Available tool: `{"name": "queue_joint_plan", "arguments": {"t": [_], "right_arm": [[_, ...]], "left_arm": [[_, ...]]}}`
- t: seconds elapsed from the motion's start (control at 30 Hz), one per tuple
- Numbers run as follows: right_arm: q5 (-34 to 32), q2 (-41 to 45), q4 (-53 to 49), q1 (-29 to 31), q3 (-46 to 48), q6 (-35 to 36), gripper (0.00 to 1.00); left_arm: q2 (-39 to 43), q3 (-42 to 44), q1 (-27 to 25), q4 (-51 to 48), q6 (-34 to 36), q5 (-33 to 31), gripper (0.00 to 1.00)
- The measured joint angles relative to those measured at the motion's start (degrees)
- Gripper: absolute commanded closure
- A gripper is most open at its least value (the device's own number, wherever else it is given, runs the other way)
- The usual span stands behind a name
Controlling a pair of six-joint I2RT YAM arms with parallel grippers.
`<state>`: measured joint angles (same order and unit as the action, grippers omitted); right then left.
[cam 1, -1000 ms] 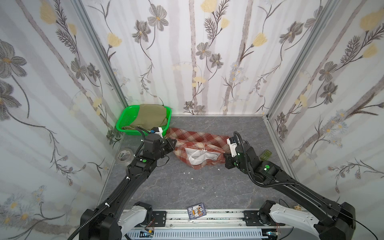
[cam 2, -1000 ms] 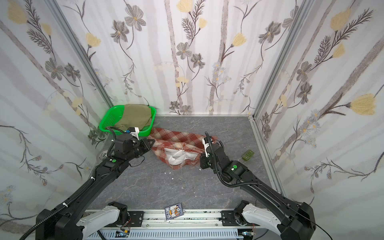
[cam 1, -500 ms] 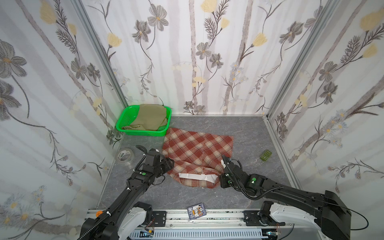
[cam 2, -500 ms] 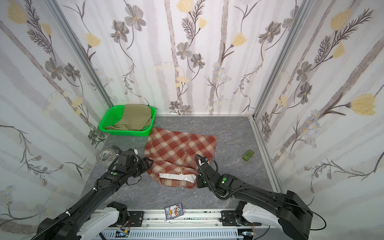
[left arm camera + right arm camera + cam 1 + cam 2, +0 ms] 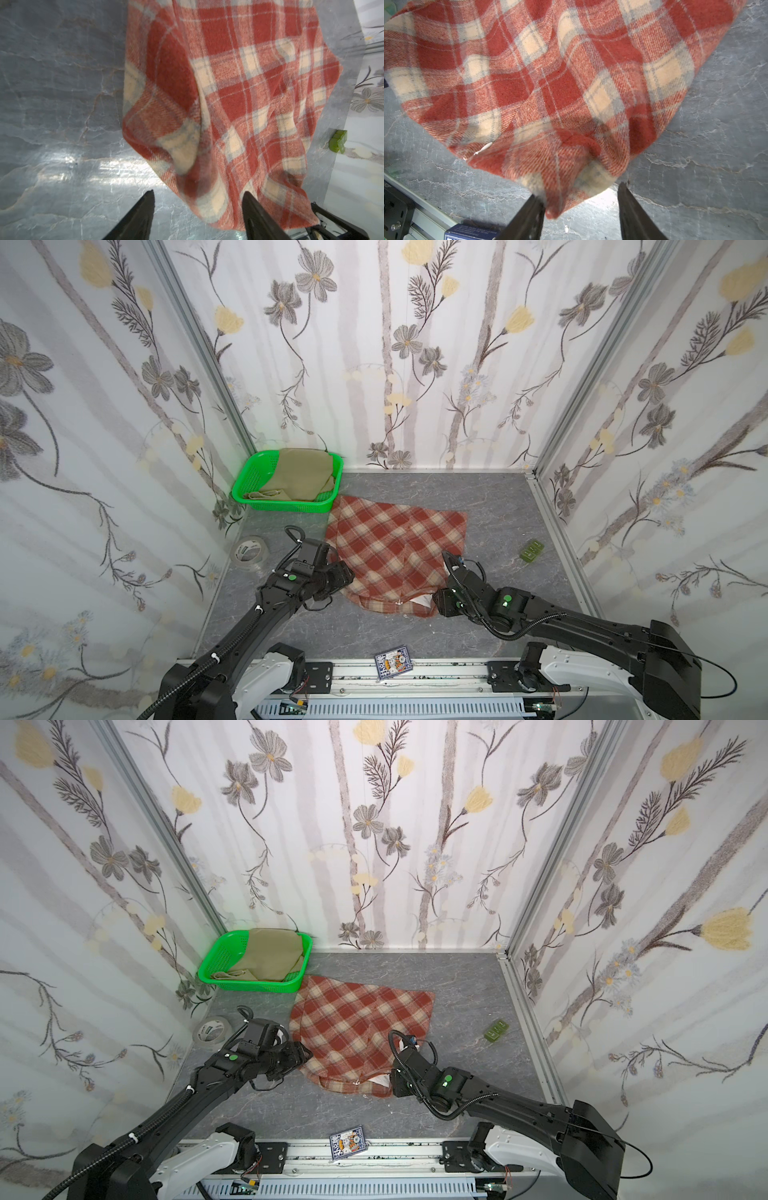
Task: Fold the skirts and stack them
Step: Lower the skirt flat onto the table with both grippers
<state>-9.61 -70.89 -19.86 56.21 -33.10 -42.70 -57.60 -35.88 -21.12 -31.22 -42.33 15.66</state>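
Note:
The plaid skirt (image 5: 395, 547) (image 5: 357, 1027) lies spread flat on the grey floor, its near hem slightly folded under with white lining showing. The khaki skirt (image 5: 299, 477) (image 5: 270, 952) sits bunched in the green basket (image 5: 251, 475). My left gripper (image 5: 343, 576) (image 5: 197, 194) is open at the plaid skirt's near left corner, and the corner lies loose between the fingers. At the near right corner my right gripper (image 5: 437, 600) (image 5: 579, 191) is open too. The cloth (image 5: 550, 93) brushes one finger there and is not pinched.
A tape roll (image 5: 249, 551) lies by the left wall. A small green block (image 5: 532, 549) sits right of the plaid skirt. A card box (image 5: 392, 664) rests at the front rail. Papered walls close in three sides.
Both grippers pulled the bunched plaid skirt toward the front, spreading it flat. Both then opened and let go of its near corners.

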Motion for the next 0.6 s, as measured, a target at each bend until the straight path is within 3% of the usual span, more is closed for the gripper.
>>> {"name": "queue_joint_plan", "arguments": {"t": [0.17,0.27,0.37,0.47,0.6], "right_arm": [[-0.2,-0.2,-0.2,0.1,-0.1,0.3,0.46],[-0.1,-1.4,0.0,0.1,-0.5,1.0,0.47],[0.3,-2.6,0.4,0.1,-1.2,1.2,0.47],[0.5,-3.2,1.1,0.1,-1.4,1.6,0.47],[0.9,-3.3,2.1,0.1,-2.3,1.8,0.47]], "left_arm": [[2.2,0.7,-2.0,-4.8,-1.5,-0.7,0.86],[2.7,2.3,-3.0,-6.9,-2.8,-1.1,0.98],[2.1,2.5,-3.8,-7.1,-3.4,-1.6,0.97],[-1.6,1.7,-4.5,-6.5,-3.3,-2.1,0.86],[-7.7,-0.1,-5.1,-2.2,-2.8,-2.1,0.81]]}}
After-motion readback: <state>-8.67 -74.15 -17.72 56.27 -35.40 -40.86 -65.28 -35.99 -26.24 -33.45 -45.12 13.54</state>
